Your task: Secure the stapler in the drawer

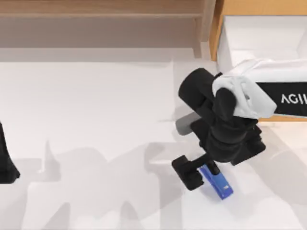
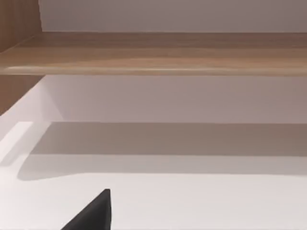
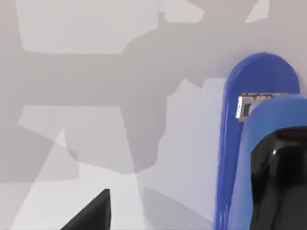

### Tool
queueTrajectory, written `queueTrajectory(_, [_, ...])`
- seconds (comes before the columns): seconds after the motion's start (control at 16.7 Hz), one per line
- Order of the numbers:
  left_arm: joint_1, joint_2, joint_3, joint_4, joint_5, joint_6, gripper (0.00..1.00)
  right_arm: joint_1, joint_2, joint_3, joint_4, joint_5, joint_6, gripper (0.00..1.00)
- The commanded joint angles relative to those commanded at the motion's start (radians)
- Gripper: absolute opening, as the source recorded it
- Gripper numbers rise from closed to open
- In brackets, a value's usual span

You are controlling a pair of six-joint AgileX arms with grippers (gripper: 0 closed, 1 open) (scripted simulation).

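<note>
Stapler (image 1: pixel 218 183): one, flat on table, front right. Right gripper (image 1: pixel 200 171) over it, fingers spread wide, holding nothing. One drawer (image 1: pixel 261 40) open, back right. Left arm (image 1: pixel 6 163) parked at left edge.

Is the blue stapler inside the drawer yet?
No. The stapler lies on the table, by the right claw; the drawer sits open.

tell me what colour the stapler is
Bright blue; the stapler shows its colour best in the right wrist view.
</note>
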Motion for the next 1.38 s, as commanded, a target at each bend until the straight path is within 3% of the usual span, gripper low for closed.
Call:
queueTrajectory(0.36, [0.000,0.000,0.000,0.000,0.000,0.000,1.00,0.002,0.022,-0.024,0.038,0.000,0.002,1.00])
queueTrajectory(1.14, [0.000,0.000,0.000,0.000,0.000,0.000,1.00,0.002,0.022,-0.024,0.038,0.000,0.002,0.02])
queueTrajectory(1.38, [0.000,0.000,0.000,0.000,0.000,0.000,1.00,0.002,0.022,-0.024,0.038,0.000,0.002,0.00])
